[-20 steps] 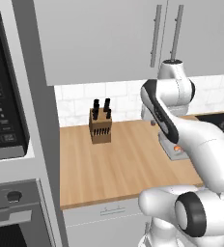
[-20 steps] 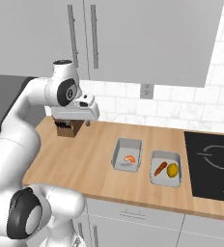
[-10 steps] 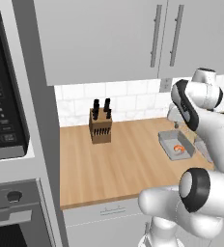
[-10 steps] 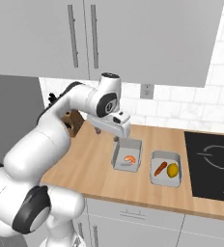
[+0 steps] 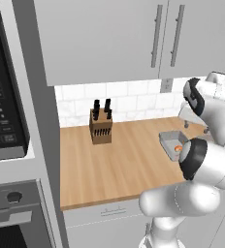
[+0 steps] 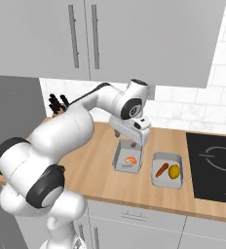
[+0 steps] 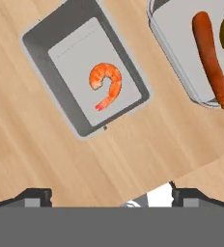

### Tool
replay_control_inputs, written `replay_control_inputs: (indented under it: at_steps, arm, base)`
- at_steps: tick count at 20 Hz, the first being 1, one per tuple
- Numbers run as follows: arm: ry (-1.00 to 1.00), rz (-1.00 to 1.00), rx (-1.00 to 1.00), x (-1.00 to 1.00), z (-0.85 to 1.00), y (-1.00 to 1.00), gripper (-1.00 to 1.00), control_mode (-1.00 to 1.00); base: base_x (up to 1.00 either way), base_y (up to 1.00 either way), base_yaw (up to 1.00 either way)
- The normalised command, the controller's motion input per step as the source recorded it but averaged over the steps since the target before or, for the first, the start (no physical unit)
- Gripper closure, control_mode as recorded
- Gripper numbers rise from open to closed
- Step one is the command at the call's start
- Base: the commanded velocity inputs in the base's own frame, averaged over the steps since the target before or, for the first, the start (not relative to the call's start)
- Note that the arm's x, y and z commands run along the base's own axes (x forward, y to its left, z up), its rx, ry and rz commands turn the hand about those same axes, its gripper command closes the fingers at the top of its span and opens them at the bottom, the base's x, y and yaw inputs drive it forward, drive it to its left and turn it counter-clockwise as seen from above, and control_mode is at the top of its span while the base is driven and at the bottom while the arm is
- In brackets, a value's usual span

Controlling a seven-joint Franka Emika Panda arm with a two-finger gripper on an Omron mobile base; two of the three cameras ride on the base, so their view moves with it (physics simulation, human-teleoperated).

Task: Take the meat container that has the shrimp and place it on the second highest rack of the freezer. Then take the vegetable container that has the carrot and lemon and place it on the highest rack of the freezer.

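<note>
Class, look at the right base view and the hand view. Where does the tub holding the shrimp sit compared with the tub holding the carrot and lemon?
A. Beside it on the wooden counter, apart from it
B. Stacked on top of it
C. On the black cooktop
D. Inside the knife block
A: the meat container rests on the counter beside the vegetable container, with bare wood between them.

The 2 base views look forward and down at the table [image 5: 114, 160] from behind the arm, 1 from each side. Both share the knife block [image 5: 101, 127] and the meat container [image 6: 128, 156]. The hand view looks straight down, close above it.
</note>
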Motion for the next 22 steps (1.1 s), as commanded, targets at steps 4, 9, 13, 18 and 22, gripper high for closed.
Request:
replay_control_inputs:
  at_steps: [4, 9, 13, 18, 22]
  arm:
    - [0.04, -0.01, 0.00, 0.21, -0.74, 0.00, -1.00, -1.00]
    - [0.03, -0.01, 0.00, 0.10, -0.96, 0.00, -1.00, -1.00]
    - [0.01, -0.04, 0.00, 0.03, -0.66, -0.03, -1.00, -1.00]
    - [0.01, -0.13, -0.01, 0.01, -0.05, -0.27, -1.00, -1.00]
    - [0.03, -0.25, 0.00, 0.05, 0.00, -0.18, -1.00, -1.00]
  base:
    - [0.00, 0.00, 0.00]
    - [0.00, 0.00, 0.00]
    - [0.00, 0.00, 0.00]
    - [0.00, 0.00, 0.00]
    - [0.00, 0.00, 0.00]
